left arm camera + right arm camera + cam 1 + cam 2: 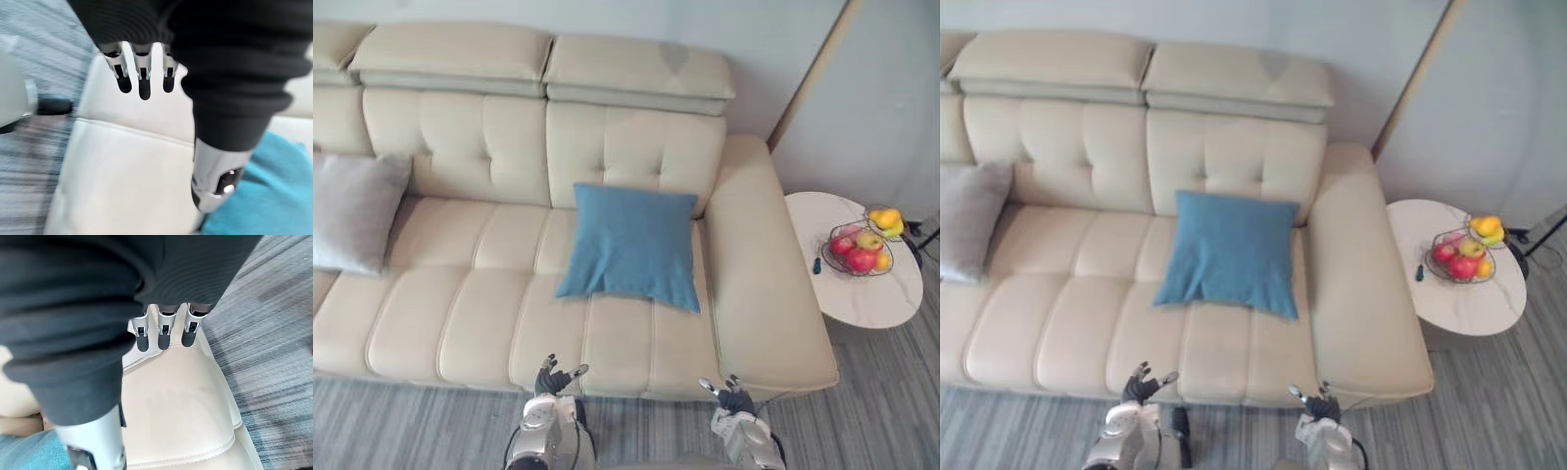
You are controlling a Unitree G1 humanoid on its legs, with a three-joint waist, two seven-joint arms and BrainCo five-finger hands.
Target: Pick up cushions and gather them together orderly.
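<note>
Item: blue square fabric cushion, propped against the backrest of the cream leather sofa, its lower edge on the seat and running roughly from 9 to 3 o'clock, dipping slightly at the 3 o'clock corner. Second item: grey fabric cushion, leaned on the backrest at the sofa's far 9 o'clock end, well apart from the blue one. Left hand: held low at the seat's front edge, fingers straight and spread, thumb out, nothing held. Right hand: likewise at the front edge near the armrest, fingers straight and parted, nothing held. Governing relation: the blue cushion is placed at about 1 o'clock from the left hand and 11 o'clock from the right hand, between the two and across the depth of the seat, touched by neither; it is judged reachable by both at once, one hand to each side edge. The grey cushion is placed at about 10 o'clock from the left hand, which is judged much the nearer to it. Surroundings: round white side table beyond the armrest at 3 o'clock, carrying a wire bowl of fruit.
</note>
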